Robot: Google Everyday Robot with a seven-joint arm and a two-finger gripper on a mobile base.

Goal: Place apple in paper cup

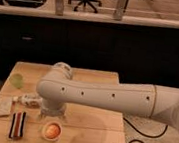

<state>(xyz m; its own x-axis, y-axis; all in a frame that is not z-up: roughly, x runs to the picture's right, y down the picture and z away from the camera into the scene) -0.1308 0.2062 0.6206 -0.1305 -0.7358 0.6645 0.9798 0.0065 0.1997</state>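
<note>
apple [52, 129]: sitting down inside the cup, orange top showing just under the rim. Looks settled, nothing touching it.

cup [44, 131]: upright on the bench near the front edge, a bit left of centre.

claw [52, 113]: hangs just behind and above the cup, at the end of the big white arm. It's set wide open, the fingers show below the wrist housing. It isn't carrying the apple though, since that's in the cup.

arm [109, 95]: comes in from the right and stretches across the middle of the bench, blocking a fair bit of it.

bench [89, 131]: light wood, a cable trailing on the floor off its right side.

other stuff: pale green round thing [16, 80] at the far left, a striped dark packet [18, 125] left of the cup, a small pale wrapper [4, 106] and a bottle-like thing [28, 100] lying behind those. None touch the cup.

progress: I'd call it pretty much done, apple's in. All that's left, far as I can judge, is pulling the claw clear without bumping the cup.
</note>
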